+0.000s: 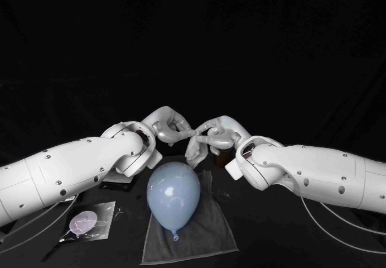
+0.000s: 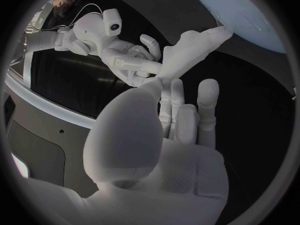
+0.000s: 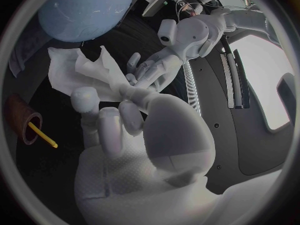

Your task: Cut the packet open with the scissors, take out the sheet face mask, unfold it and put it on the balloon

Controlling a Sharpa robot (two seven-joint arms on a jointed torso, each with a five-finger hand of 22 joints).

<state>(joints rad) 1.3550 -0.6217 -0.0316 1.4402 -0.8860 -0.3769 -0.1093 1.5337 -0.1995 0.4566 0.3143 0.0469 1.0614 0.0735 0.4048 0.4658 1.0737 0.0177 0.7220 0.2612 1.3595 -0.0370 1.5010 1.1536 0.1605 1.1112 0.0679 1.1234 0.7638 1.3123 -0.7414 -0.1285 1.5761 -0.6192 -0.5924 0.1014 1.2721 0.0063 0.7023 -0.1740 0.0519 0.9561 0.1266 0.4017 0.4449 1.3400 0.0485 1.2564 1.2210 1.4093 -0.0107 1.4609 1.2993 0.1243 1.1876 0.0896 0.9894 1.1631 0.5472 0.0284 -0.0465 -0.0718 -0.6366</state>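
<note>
Black table (image 1: 265, 254) under a black backdrop. Pale blue oval rubber balloon (image 1: 173, 192) lies on its side on a dark grey cloth towel (image 1: 201, 240) at the near middle, knot end toward the robot. Both arms reach in over the far end of the balloon, and the two hands meet just above and beyond it. Left hand (image 1: 165, 127): thumb and fingers closed on the white sheet face mask (image 3: 78, 72); in the left wrist view the other fingers stand straight and slightly apart. Right hand (image 1: 216, 134): fingertips also pinching the mask, close against the left hand's fingers, so the sheet is held between both hands. Mask state: partly folded and creased, with one loose flap hanging down from the pinch point; it is lifted clear of the table. In the left wrist view the flap's tip sits at the balloon's edge, but contact cannot be told. Flat dark foil packet (image 1: 88, 222) with a pale pink picture on its face lies on the table to the near left of the towel, apart from it and from both hands. Some thin pale lines beside the packet are too small to identify. Right wrist view also records a brown cup-shaped holder (image 3: 19, 117) with a yellow stick (image 3: 42, 136) in it, standing well apart from the balloon.
</note>
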